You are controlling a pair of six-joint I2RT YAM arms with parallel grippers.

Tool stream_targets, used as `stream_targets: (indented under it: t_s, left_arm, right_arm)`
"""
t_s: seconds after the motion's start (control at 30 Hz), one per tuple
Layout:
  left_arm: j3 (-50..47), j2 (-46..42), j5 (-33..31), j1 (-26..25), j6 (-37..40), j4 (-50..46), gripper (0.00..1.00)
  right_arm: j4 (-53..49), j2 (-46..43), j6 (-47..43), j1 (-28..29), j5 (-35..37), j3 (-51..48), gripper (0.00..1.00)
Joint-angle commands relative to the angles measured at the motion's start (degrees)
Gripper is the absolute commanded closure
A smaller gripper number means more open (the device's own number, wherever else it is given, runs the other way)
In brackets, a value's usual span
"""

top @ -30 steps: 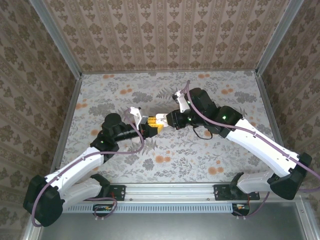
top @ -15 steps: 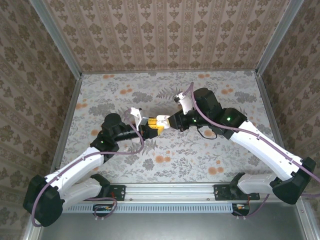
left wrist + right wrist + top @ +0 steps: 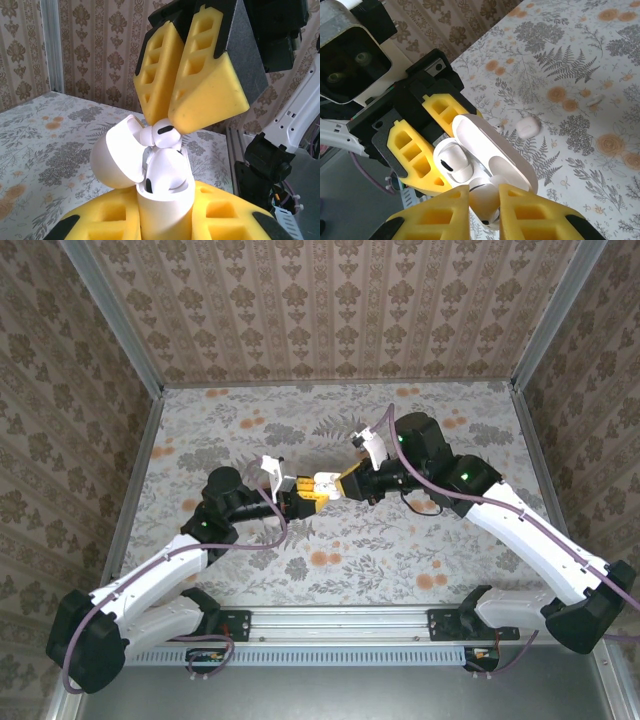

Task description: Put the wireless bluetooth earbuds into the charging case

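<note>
Two grippers meet: left gripper (image 3: 303, 494) clamps the open charging case (image 3: 165, 177); right gripper (image 3: 484, 200), just above it, pinches an earbud (image 3: 162, 135).

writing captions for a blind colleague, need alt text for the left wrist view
From above, the right gripper pinches a white earbud in its yellow jaws at the mouth of an open white charging case. The left gripper holds the case upright in its jaws, lid flipped back to the left, above a floral table.

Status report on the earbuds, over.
Left gripper shut on charging case, lid open. Right gripper shut on earbud, at case mouth. Other earbud already seated. Nothing blocking.
</note>
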Motion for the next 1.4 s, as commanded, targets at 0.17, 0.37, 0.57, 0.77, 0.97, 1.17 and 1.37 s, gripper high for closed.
stream_targets:
  t_s: [0.17,0.37,0.57,0.77,0.97,1.17,1.37]
  left_arm:
    - [1.10,-0.32,1.23,-0.12,-0.86,3.17,0.95]
    - [1.31,0.76,2.24,-0.12,-1.60,4.31,0.95]
    - [1.36,0.92,2.27,-0.12,-1.91,4.50,0.95]
    - [1.52,1.01,2.29,-0.12,-2.00,4.40,0.95]
    - [1.43,1.01,2.27,-0.12,-1.98,4.22,0.94]
    - [1.44,1.19,2.36,-0.21,-2.00,4.31,0.93]
    - [1.26,1.19,2.19,-0.21,-1.82,4.30,0.93]
  right_arm:
    - [2.14,-2.13,-4.33,0.26,-6.07,-1.77,0.82]
    - [1.58,-1.47,-7.54,0.21,-11.23,-1.30,0.81]
    - [-2.80,0.11,-10.44,0.17,-11.81,-0.23,0.81]
    - [-4.56,0.60,-11.58,0.01,-10.61,-0.18,0.76]
    - [-4.41,-0.61,-8.77,-1.25,-6.49,0.21,0.50]
    - [-1.82,-2.94,-5.42,-2.39,-4.45,0.06,0.45]
    - [-1.17,-4.64,-1.01,-2.50,1.50,1.14,0.46]
